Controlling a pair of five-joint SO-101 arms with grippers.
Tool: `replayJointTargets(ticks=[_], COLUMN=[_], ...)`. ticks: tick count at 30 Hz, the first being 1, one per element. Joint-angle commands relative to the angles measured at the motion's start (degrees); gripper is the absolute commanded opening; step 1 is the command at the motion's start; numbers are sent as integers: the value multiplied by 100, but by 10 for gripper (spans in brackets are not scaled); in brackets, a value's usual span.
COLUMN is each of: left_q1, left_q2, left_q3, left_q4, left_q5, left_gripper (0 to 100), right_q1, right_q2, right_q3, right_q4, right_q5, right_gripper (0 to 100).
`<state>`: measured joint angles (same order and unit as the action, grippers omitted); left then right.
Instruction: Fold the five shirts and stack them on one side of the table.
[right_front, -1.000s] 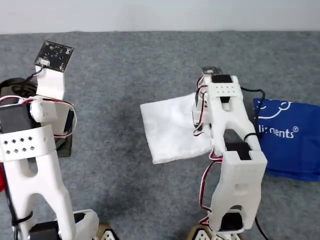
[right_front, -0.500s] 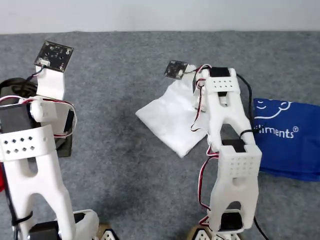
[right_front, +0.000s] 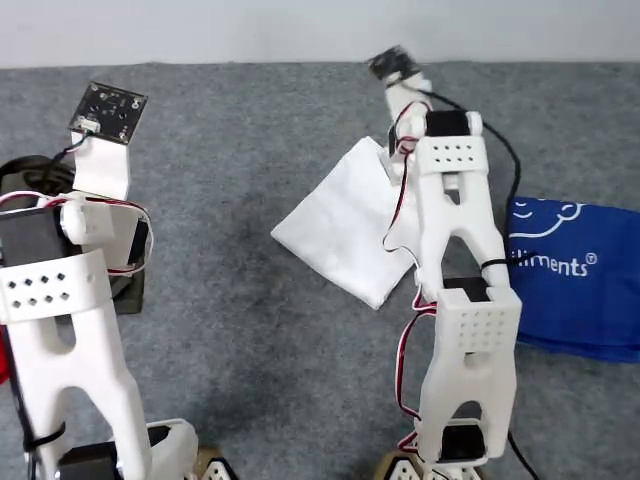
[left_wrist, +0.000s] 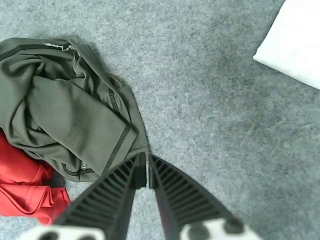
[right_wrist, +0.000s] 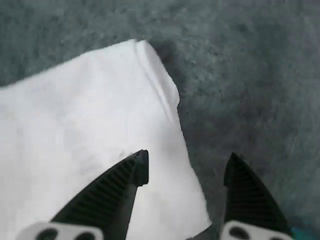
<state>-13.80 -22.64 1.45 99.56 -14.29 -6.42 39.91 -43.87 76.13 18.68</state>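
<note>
A folded white cotton shirt lies flat on the grey felt-covered desk, a little right of the middle of the high view. It is turned like a diamond, one corner pointing to the upper part of the frame and another to the lower right. The white right arm stretches from the lower edge up over the shirt's right-hand corner and hides part of it.

In the right wrist view the right pincer is spread wide with nothing between its black ribbed fingers. One finger hangs above the white cloth. The other is above the bare grey surface just beyond the shirt's folded edge.

At the right edge of the high view, a flat blue shirt with white print lies just beside the right arm, apart from the white one.

The left arm stands in the lower left of the high view. Its left pincer is closed, the two fingers pressed together, and no cloth can be seen between them. The tips are poised close to the hem of a crumpled dark olive-green shirt. A bunched red shirt touches the olive one. A corner of the white shirt also shows in the left wrist view, well apart from the olive heap.
</note>
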Motion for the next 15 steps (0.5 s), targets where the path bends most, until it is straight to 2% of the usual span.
replayJointTargets(ticks=[1, 3, 6, 9, 15], left_q1=[-35, -35, -35, -35, -35], left_q2=[-185, -185, -176, -176, -185], left_q3=[-31, -31, -31, -31, -31], left_q4=[88, 88, 88, 79, 88], left_q5=[-79, -79, -79, -79, -79], left_gripper=[16, 16, 16, 16, 16], right_q1=[-171, -286, -514, -752, -787], right_q2=[-127, -127, -92, -84, 84], right_q3=[-862, -1196, -1653, -1776, -1415], right_q4=[725, 1182, 2114, 2695, 2615], right_q5=[-1582, -2611, -3745, -4571, -5459], right_gripper=[248, 255, 347, 448, 453])
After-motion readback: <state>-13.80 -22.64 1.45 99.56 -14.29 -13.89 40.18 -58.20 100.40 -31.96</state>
